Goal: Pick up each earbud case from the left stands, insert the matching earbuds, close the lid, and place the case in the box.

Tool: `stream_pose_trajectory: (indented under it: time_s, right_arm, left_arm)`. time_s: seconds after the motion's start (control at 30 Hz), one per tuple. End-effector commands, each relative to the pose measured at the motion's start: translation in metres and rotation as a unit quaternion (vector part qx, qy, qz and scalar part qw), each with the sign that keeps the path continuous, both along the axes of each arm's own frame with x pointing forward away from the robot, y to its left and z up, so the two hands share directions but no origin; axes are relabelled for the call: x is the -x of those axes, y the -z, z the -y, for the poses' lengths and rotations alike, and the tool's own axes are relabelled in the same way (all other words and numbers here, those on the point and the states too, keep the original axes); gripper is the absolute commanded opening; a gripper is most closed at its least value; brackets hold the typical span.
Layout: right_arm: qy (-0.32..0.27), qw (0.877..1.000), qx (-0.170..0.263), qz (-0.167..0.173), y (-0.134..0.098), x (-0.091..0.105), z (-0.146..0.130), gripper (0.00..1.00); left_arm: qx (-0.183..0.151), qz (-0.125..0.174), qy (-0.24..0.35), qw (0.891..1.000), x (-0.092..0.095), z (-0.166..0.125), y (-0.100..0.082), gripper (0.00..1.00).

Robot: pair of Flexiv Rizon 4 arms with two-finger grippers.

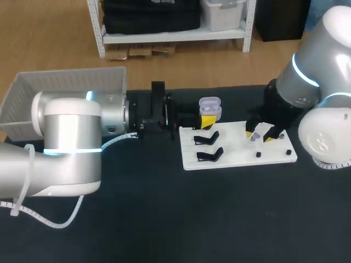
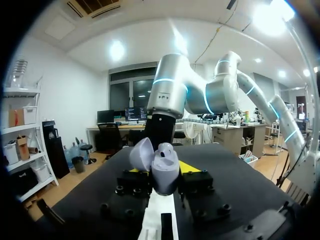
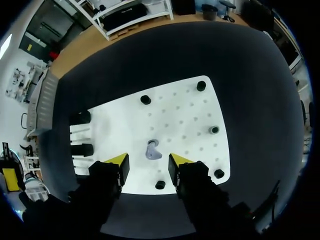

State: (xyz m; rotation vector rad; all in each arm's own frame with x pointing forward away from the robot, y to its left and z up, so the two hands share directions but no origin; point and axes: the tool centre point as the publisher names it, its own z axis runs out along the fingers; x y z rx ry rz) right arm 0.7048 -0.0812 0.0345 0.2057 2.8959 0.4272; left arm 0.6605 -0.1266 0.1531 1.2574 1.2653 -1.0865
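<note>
Black tabletop (image 1: 164,219) with a white pegged board (image 1: 236,159); one case held, one earbud loose.

The left gripper (image 1: 207,123) was clamped on a lilac plastic earbud case (image 2: 164,170), both fingers against its sides, holding it above the board's far left corner. The case stood upright with its hinged lid (image 2: 142,153) swung open; its contents could not be made out. The right gripper (image 3: 148,160) hung over the board with its fingers spread apart, touching nothing. A small lilac earbud (image 3: 152,150) lay on the board just ahead of the gap between those fingers. Three black angled stands (image 1: 209,155) sat on the board's left part. A pale grey slotted plastic box (image 1: 33,98) stood at the table's far left, partly hidden behind the left arm.
</note>
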Motion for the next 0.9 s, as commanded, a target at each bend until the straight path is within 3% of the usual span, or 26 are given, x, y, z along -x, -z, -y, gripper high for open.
stream_pose_trajectory:
  time_s: [0.03,0.73,0.9]
  right_arm:
    - [-0.003,1.0,0.0,-0.004,0.0019,-0.0013,-0.0004,0.49]
    - [-0.005,1.0,-0.001,-0.013,0.008,-0.0046,-0.0008,0.44]
    - [-0.003,1.0,-0.001,-0.014,0.0082,-0.0057,0.0004,0.32]
  left_arm:
    - [0.004,0.003,-0.004,1.0,0.002,0.0001,0.0015,0.0]
    - [0.004,0.003,-0.004,1.0,0.002,0.0001,0.0015,0.0]
    - [0.004,0.003,-0.004,1.0,0.002,0.0001,0.0015,0.0]
